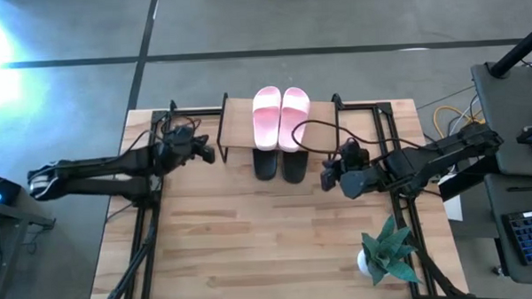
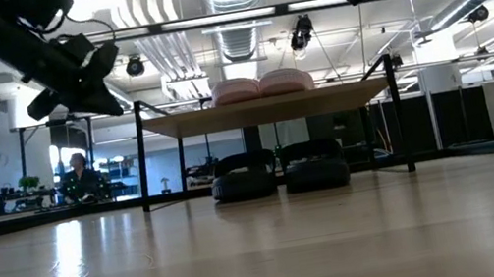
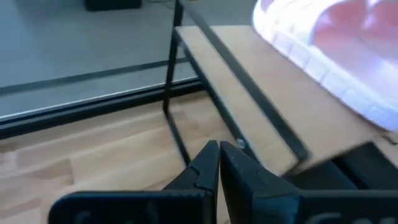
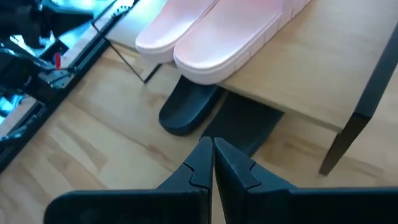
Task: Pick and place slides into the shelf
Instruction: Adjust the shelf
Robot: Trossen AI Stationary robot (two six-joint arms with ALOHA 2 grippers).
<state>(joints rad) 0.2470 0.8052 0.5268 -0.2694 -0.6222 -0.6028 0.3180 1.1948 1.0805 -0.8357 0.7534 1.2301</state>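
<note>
— Four slides, and how many are on the shelf [image 1: 237, 124] by now?

— All four, as far as I can judge. Start at the near edge of the table [image 1: 269, 247]: bare wood, with only a small potted plant [image 1: 389, 250] at the near right corner. No slide lies loose anywhere on it.

— And the arms?

— Farther in, the right tool [image 1: 329, 176] hangs above the table just to the right of the shelf, its fingers [image 4: 214, 163] pressed together on nothing. The left tool [image 1: 207, 153] is at the shelf's left end, also pressed together and empty; its wrist view shows the fingers [image 3: 219, 165] meeting in front of the plank's corner.

— So where do the slides sit?

— The two black slides [image 1: 279, 164] are side by side on the table under the plank, heels poking out toward the near side. The low view shows them tucked between the wire legs. Above them, the two pink slides [image 1: 281, 115] lie side by side on the plank top, touching each other.

— Anything left to do?

— Not that I can see. My reading is that the placing is done, and both arms only need to draw back.
</note>
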